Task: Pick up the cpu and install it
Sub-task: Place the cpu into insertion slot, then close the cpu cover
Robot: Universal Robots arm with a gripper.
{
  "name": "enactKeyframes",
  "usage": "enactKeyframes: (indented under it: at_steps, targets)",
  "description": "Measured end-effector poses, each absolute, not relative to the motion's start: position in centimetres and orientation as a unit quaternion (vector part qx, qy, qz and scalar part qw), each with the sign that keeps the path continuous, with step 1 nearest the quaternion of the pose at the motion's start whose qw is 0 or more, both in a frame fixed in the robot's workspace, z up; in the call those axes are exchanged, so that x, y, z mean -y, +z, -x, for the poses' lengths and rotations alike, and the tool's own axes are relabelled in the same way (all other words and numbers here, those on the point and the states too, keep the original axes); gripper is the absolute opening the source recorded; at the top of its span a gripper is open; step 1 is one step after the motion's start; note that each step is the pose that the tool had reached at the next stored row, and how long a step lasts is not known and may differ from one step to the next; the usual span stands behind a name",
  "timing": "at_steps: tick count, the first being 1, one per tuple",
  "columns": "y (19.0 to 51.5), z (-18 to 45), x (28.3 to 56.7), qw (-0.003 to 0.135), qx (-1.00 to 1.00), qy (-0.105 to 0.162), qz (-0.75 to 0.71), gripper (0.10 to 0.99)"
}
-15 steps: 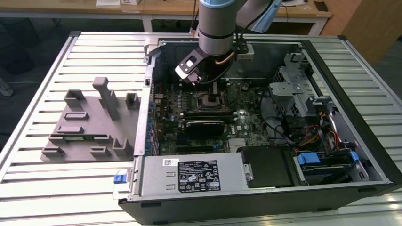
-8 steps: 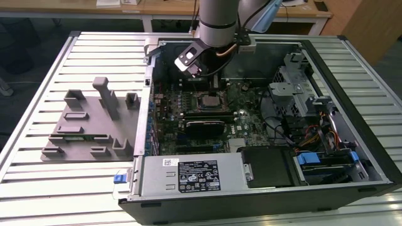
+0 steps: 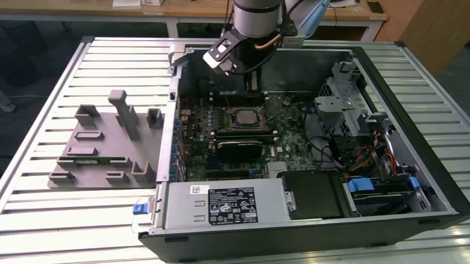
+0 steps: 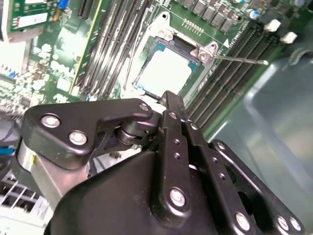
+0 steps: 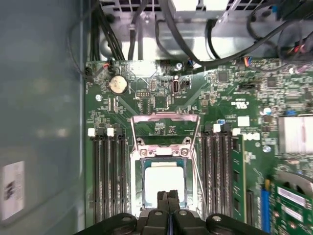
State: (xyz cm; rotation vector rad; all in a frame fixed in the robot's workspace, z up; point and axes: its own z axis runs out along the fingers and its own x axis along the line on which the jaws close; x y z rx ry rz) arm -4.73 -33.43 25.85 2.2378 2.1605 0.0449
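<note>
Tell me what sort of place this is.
Probably a robotics lab or test workshop: an opened desktop computer case lies on a slatted metal table, a robot arm hangs over it, and wooden desks stand behind.

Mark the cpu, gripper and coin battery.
cpu (image 5: 165, 177), first wrist view, middle of its metal top.
gripper (image 5: 168, 195), first wrist view, between its fingertips.
coin battery (image 5: 118, 84), first wrist view, its face.

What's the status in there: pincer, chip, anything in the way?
Pincer shut, empty, above the cpu. Cpu flat in its socket, hold-down frame open. Nothing between them.
</note>
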Motion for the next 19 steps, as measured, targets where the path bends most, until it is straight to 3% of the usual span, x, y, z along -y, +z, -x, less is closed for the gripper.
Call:
enactKeyframes:
  at_steps: [19]
  targets:
    - [26.86,4.73,33.44,0.016,-0.694,0.014,-0.719,0.106]
